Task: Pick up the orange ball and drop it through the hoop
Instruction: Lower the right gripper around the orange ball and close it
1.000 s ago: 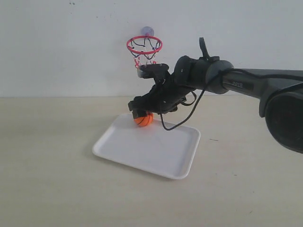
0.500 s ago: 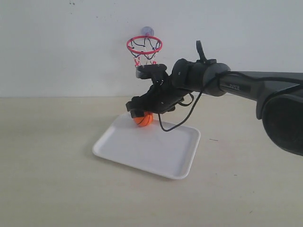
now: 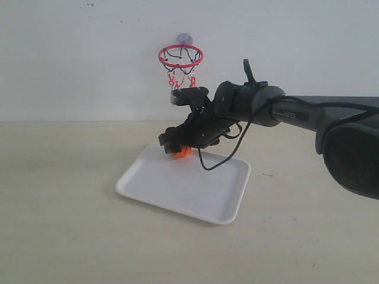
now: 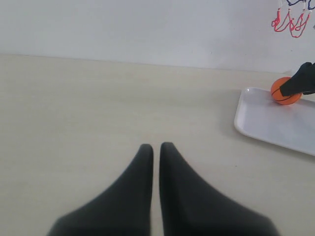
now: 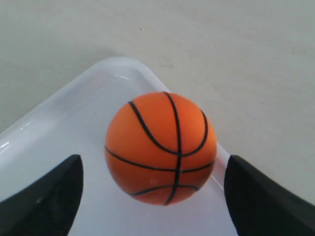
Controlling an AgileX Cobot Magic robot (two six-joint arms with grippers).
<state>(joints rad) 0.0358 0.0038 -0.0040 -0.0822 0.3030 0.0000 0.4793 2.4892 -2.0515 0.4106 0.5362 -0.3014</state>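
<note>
The orange ball [image 5: 161, 147] rests in the far corner of the white tray [image 3: 195, 189]. My right gripper [image 5: 153, 164] is open, one black finger on each side of the ball with a gap on both sides. In the exterior view the right gripper [image 3: 173, 145] covers most of the orange ball [image 3: 180, 152]. The hoop [image 3: 180, 56] hangs on the wall above and behind, its red rim and net free. My left gripper [image 4: 156, 146] is shut and holds nothing, well above bare table, well away from the orange ball [image 4: 284, 91].
The tray's raised rim [image 5: 123, 66] curves just behind the ball. The right arm [image 3: 296, 109] stretches in from the right, with a black cable looping under its wrist. A white wall stands behind the table.
The right gripper has moved down and forward over the ball, hiding more of it in the exterior view. The ball has stayed in the tray corner.
</note>
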